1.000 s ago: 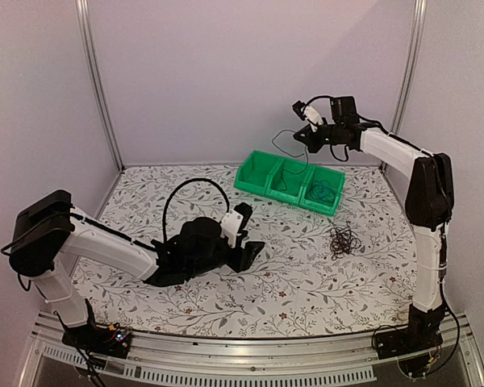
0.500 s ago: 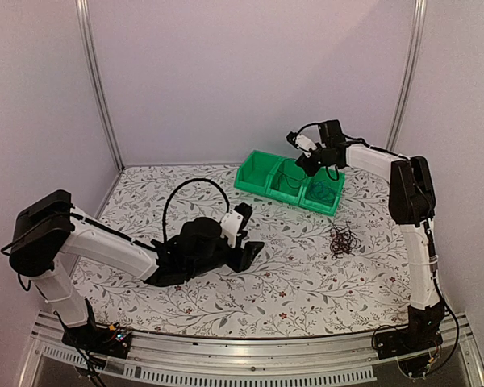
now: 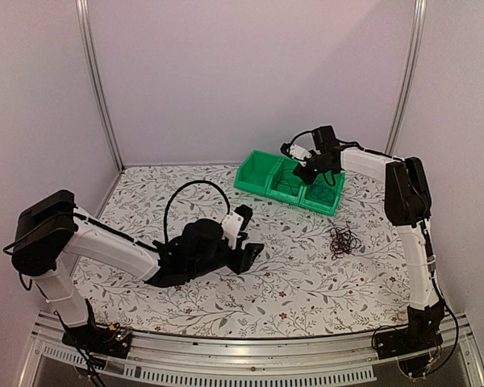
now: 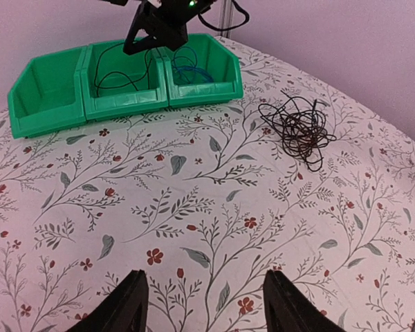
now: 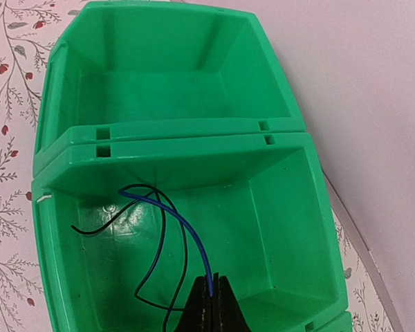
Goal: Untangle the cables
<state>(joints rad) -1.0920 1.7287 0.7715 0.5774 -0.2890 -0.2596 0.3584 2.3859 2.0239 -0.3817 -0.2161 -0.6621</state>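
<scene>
My right gripper (image 3: pixel 311 170) (image 5: pixel 213 285) is shut on a thin cable (image 5: pixel 181 223) that shows blue and black strands. It holds the cable down inside the middle compartment of the green three-part bin (image 3: pixel 256 171) (image 5: pixel 283 207), where the cable curls against the floor. A blue-teal cable (image 4: pixel 191 70) lies in the bin's right compartment. A dark brown tangle of cable (image 3: pixel 344 240) (image 4: pixel 297 127) lies on the table in front of the bin. My left gripper (image 3: pixel 250 253) (image 4: pixel 204 303) is open and empty, low over the table, well left of the tangle.
The bin's left compartment (image 5: pixel 173 76) holds nothing. The flowered table cloth (image 3: pixel 306 282) covers the table. A thick black hose (image 3: pixel 185 193) loops above the left arm. Walls close the back and both sides.
My right gripper has come down from high above the bin into the middle compartment, bringing the hanging cable with it. The left arm has barely moved.
</scene>
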